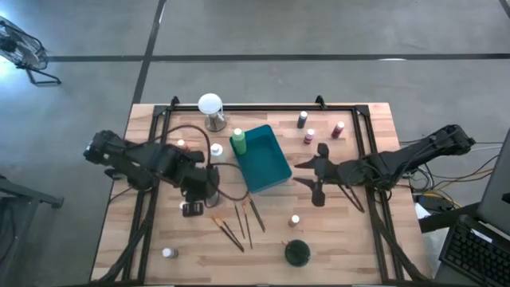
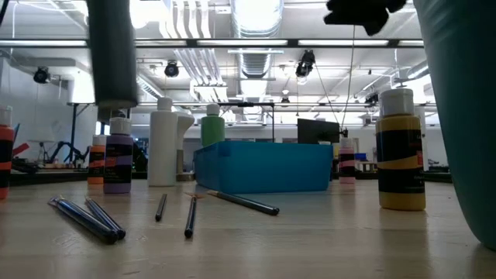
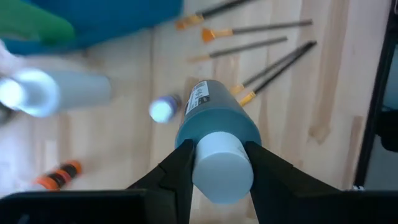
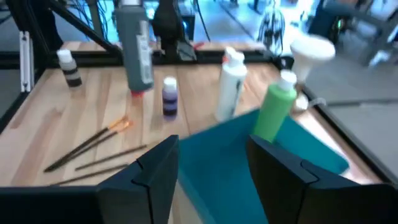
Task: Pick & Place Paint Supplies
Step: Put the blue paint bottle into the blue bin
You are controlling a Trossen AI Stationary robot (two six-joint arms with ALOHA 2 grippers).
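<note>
Wooden table (image 1: 358, 231) carries the teal tray (image 1: 267, 159), beside which the left gripper (image 3: 217, 163) clenches a teal bottle (image 3: 214, 127) for placing, while the right gripper (image 4: 211, 163) hangs released.

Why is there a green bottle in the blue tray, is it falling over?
Not falling: the green bottle stands upright in the corner of the teal tray. The brushes also lie scattered on the table. Nothing looks spilled.

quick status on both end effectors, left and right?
Left end effector: closed on the white cap of a teal bottle.
Right end effector: open, holding nothing, to the right of the teal tray.
</note>
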